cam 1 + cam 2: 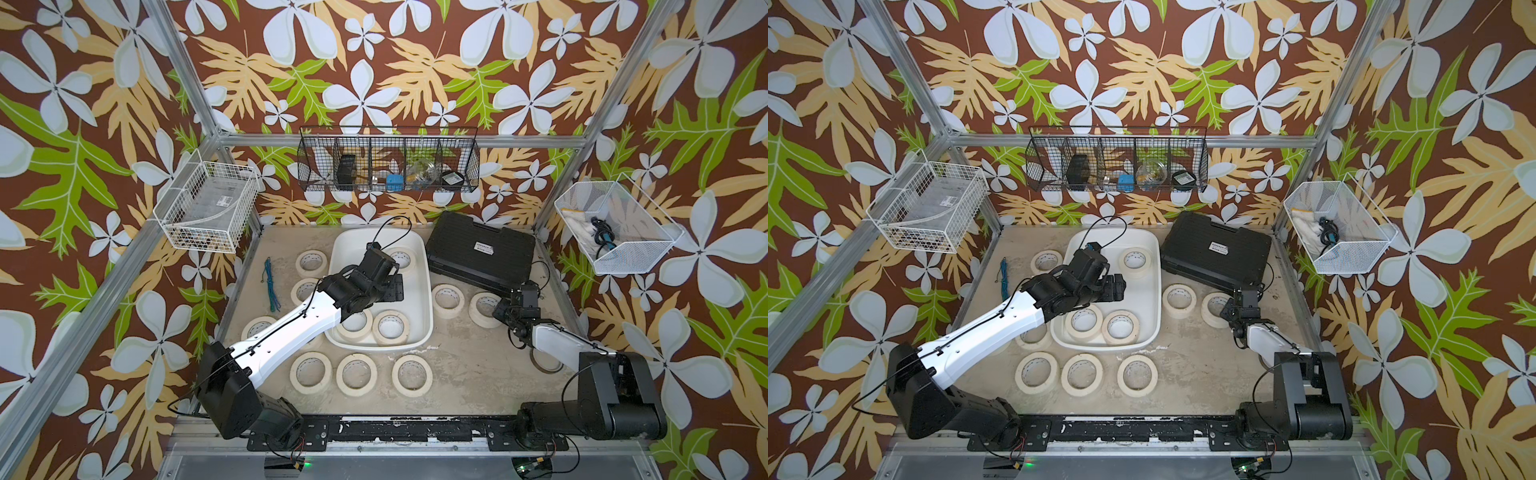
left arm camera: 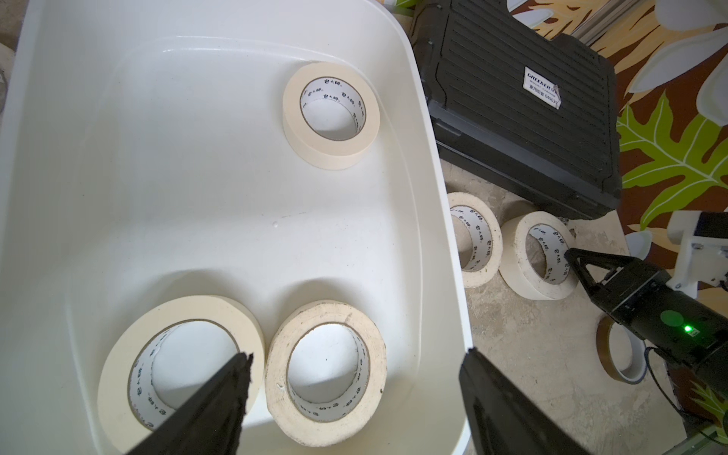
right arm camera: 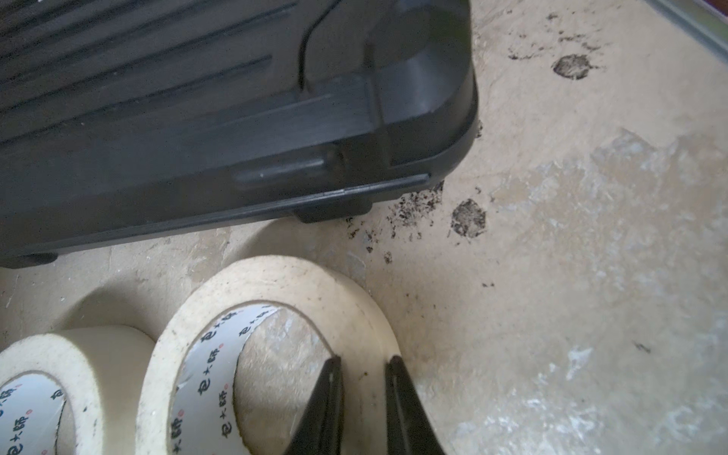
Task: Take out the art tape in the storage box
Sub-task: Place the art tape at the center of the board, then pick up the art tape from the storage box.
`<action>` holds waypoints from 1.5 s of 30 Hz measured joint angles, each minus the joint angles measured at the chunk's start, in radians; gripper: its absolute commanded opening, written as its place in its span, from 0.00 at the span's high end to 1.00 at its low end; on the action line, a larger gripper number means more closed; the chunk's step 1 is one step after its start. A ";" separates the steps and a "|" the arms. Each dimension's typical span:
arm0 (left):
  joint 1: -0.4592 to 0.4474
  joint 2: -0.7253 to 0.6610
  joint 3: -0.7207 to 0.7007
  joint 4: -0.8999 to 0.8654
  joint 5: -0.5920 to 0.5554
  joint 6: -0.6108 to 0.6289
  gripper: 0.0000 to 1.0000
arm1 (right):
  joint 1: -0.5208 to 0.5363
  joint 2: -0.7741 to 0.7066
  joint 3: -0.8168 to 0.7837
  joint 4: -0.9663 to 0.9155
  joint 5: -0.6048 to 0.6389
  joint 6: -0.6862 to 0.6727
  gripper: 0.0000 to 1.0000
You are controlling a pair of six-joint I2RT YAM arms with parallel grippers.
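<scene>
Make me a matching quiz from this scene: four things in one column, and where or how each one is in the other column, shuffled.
Things:
1. left gripper
2. right gripper
3. black case
4. blue cord

Places or states:
A. lying on the table, on the left arm's side of the storage box
B. open, over the storage box
C. shut on the wall of a tape roll that sits on the table
D. at the back, on the right arm's side of the storage box

Pairs: 1-B, 2-C, 3-D, 4-A
</scene>
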 measured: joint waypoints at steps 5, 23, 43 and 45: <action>0.000 0.012 -0.003 0.000 0.000 0.000 0.14 | -0.001 -0.013 0.012 -0.006 -0.024 -0.014 0.56; 0.119 0.163 0.088 0.026 0.038 0.022 0.15 | -0.001 -0.221 0.121 -0.195 -0.188 -0.056 0.49; 0.216 0.605 0.497 0.012 0.040 -0.004 0.17 | 0.088 -0.333 0.178 -0.427 -0.413 -0.081 0.45; 0.218 0.646 0.528 0.011 0.040 -0.004 0.17 | 0.101 -0.336 0.182 -0.433 -0.422 -0.081 0.45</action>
